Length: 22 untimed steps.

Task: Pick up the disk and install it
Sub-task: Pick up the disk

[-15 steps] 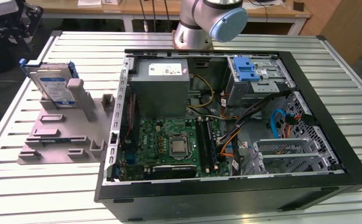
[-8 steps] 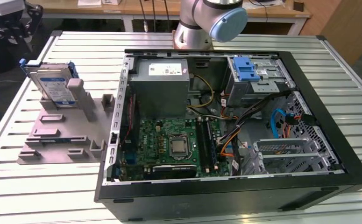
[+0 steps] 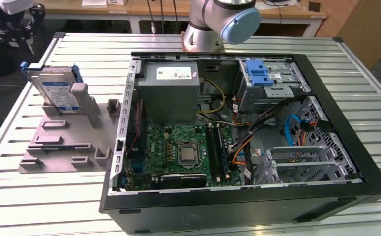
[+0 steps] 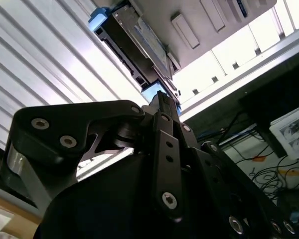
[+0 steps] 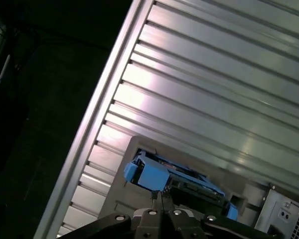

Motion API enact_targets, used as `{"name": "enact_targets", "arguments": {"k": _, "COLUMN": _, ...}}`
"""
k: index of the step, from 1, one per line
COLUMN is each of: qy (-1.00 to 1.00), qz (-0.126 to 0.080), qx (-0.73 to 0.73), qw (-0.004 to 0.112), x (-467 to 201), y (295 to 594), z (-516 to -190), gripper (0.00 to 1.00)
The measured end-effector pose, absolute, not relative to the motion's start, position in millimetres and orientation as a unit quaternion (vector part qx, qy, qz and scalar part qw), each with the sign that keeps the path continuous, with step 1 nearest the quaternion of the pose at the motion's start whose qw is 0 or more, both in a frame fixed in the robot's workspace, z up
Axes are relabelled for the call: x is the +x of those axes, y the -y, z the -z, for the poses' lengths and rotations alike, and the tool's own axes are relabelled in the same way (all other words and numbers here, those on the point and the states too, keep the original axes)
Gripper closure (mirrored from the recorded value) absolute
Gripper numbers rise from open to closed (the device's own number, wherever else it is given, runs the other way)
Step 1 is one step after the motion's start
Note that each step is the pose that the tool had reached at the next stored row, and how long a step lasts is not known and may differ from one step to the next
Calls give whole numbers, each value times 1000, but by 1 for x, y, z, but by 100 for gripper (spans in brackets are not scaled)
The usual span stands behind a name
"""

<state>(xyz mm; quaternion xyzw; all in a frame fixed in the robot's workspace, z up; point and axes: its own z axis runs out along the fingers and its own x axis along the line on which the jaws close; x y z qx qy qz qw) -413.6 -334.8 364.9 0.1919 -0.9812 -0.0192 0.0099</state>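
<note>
The end effector (image 5: 157,198) has its two fingertips pinched together with nothing between them, so clenched and empty as far as I can make out in the first wrist view. It hangs over the far end of the bench (image 3: 347,64) on the exterior view's left, aimed down at the disk (image 3: 54,91). In the first wrist view the tips line up with the blue carrier (image 5: 149,174) at the disk's end, but I can't tell how much air is between them. In the exterior view they look apart, so I'd say nothing has been picked up yet. The disk stands on edge in a slot of the grey fixture (image 3: 66,142), propped against a post. My guess is that's deliberate: on edge, its top sticks up free so fingers can get on both sides, which wouldn't work with it lying flat on the slats. The fixture sits just beside the open computer case (image 3: 243,196), on the exterior view's left of it, probably to keep the carry short. The case lies on its side with the cover off, so everything inside faces up and can be reached from above. Inside, the grey power supply (image 3: 170,96) is at the far left and the motherboard (image 3: 177,147) sits nearer. The silver drive cage (image 3: 272,86) with its blue latch (image 3: 261,74) is at the far right, well apart from the disk.
</note>
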Motion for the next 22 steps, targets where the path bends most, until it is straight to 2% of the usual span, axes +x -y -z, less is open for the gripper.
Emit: {"name": "enact_targets", "arguments": {"k": 22, "qy": 923, "qz": 17, "qx": 383, "qw": 13, "x": -414, "y": 335, "z": -362, "gripper": 89}}
